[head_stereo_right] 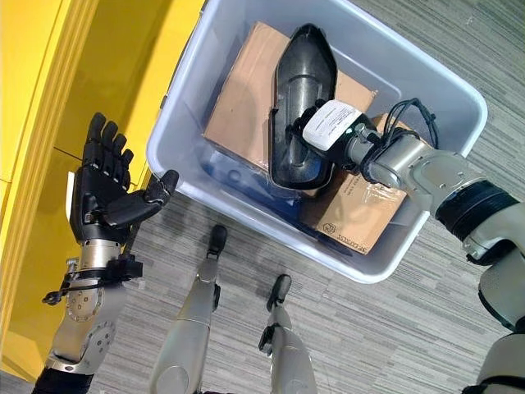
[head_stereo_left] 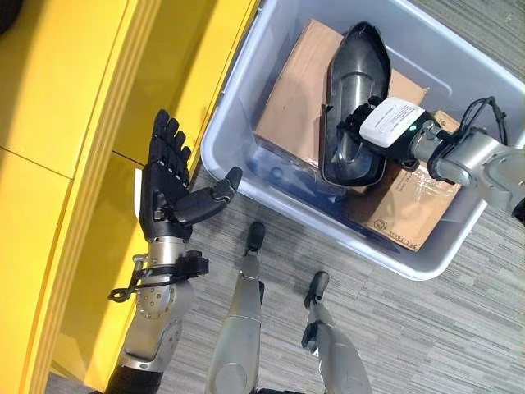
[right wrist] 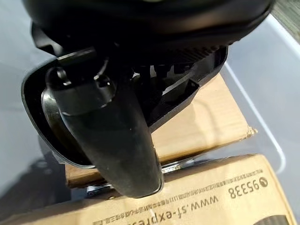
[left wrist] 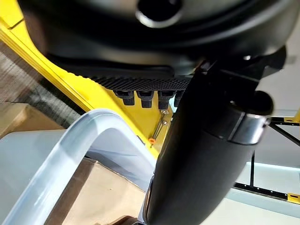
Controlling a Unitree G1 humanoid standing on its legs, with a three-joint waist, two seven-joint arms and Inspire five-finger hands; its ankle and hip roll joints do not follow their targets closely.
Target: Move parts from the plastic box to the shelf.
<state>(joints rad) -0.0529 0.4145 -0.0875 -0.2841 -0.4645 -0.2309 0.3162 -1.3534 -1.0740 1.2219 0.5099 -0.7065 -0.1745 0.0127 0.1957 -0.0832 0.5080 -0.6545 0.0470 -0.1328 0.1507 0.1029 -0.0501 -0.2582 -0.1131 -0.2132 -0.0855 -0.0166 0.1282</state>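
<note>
Reaching into the plastic box [head_stereo_left: 426, 246] for a black part [head_stereo_left: 357, 98].
Right hand [head_stereo_right: 305, 123] at the part, fingers mostly hidden, so its grip cannot be read; left hand [head_stereo_left: 168, 185] spread wide, holding nothing, beside the yellow shelf [head_stereo_left: 57, 98].

The plastic box [head_stereo_left: 426, 246] at upper right is shared by both downward-looking head views; it is seen very closely by both wrist views.

The right hand [head_stereo_right: 316, 123] has its fingers hidden inside the black part [head_stereo_right: 300, 98], so its grip cannot be read. The part covers much of the cardboard boxes [head_stereo_right: 238, 107]. The plastic box [head_stereo_left: 426, 254] is cut off at the top edge. The yellow shelf [head_stereo_left: 57, 123] runs past the left edge.
</note>
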